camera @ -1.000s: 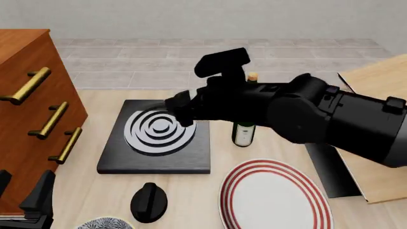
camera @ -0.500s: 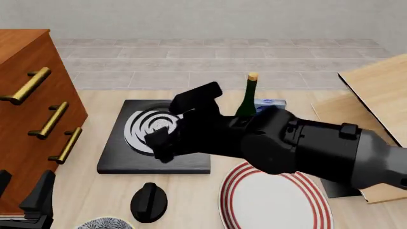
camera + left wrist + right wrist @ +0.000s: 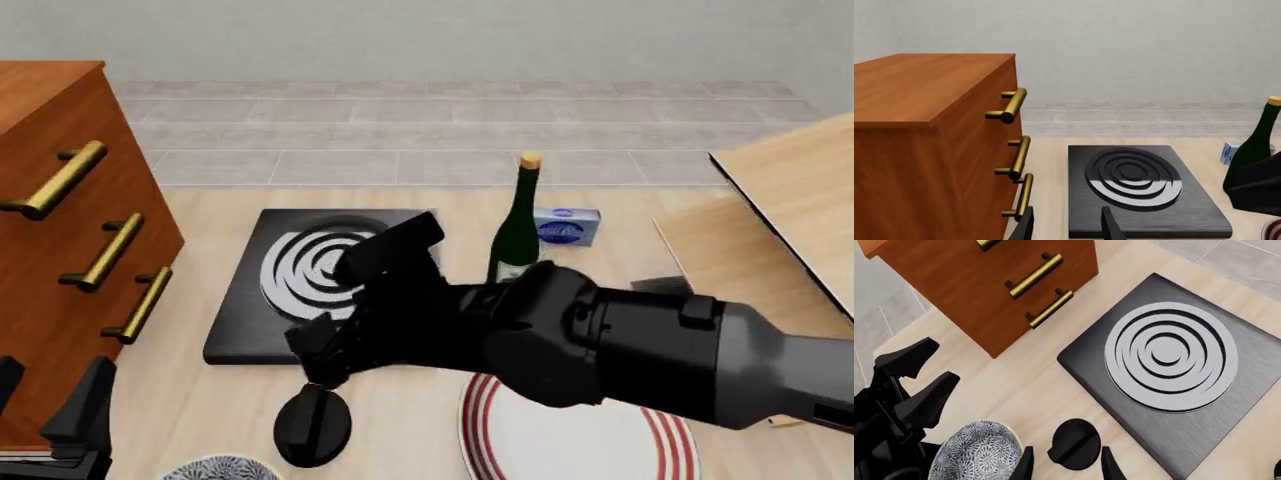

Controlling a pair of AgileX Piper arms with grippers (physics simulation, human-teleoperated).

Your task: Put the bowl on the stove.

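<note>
Hovering over the table's near side, our right gripper (image 3: 320, 362) hangs with fingers parted and empty above the black knob (image 3: 1075, 444). The bowl (image 3: 974, 457) sits near the knob, apart from the stove (image 3: 334, 290). Our left gripper (image 3: 1066, 227) is parted too, holding nothing.

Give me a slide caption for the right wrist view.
Open right hand above small black oval knob, between blue-and-white floral bowl and black square stove.

Both arms all matte black: right arm (image 3: 627, 345) is fat rounded cylindrical segments with a boxy block just behind its tool (image 3: 324, 357), tool fingers (image 3: 1026, 466) thin, flat and tapered, left tool (image 3: 67, 425) the same black with angular wedge-shaped fingers, no visible cables or markings.
</note>
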